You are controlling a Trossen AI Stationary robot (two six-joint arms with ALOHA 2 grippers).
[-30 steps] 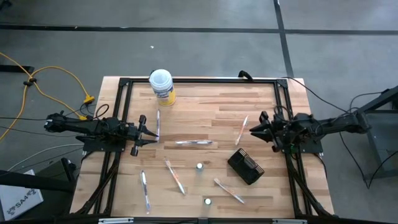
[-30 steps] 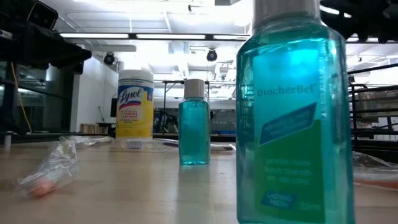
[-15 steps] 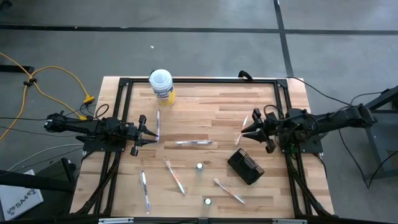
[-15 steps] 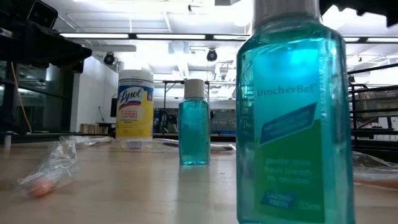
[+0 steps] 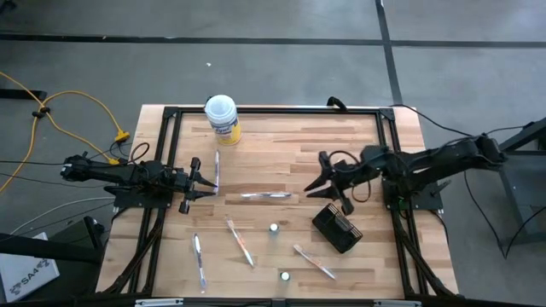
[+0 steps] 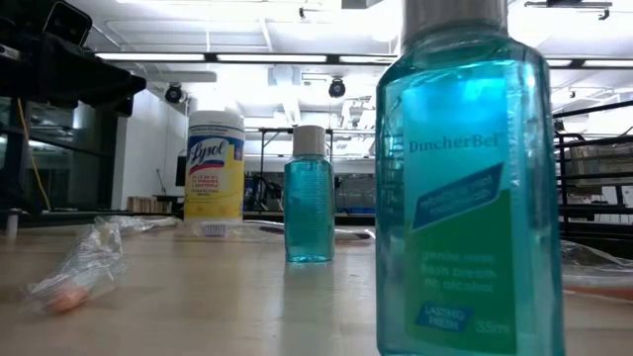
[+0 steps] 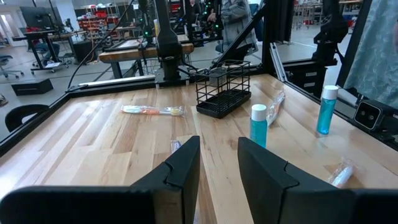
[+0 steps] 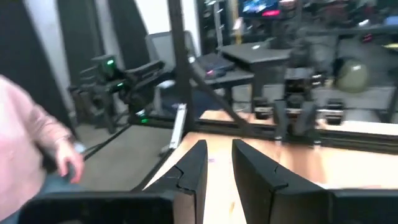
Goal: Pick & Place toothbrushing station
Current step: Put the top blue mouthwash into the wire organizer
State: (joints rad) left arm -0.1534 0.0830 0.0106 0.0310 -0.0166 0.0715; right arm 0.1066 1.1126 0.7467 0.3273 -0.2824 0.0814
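Two arms: the right pincer (image 5: pixel 327 189), fingers parted and empty, reaches past the toothbrushing station (image 5: pixel 336 229) toward a wrapped toothbrush on the desk (image 5: pixel 281 141)—approach step; next, descend and grip.

Black toothbrushing station (image 5: pixel 337 228), angled, tabletop's right

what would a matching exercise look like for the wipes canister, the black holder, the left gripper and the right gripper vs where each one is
Things:
1. wipes canister
2. toothbrushing station
3. left gripper
4. right gripper

Places:
A. at the table's left side, near a wrapped toothbrush
B. over the table's right half, just above the black holder in the high view
C. far edge of the table, left of centre
D. on the table's right half, toward the near edge

Pairs: 1-C, 2-D, 3-A, 4-B
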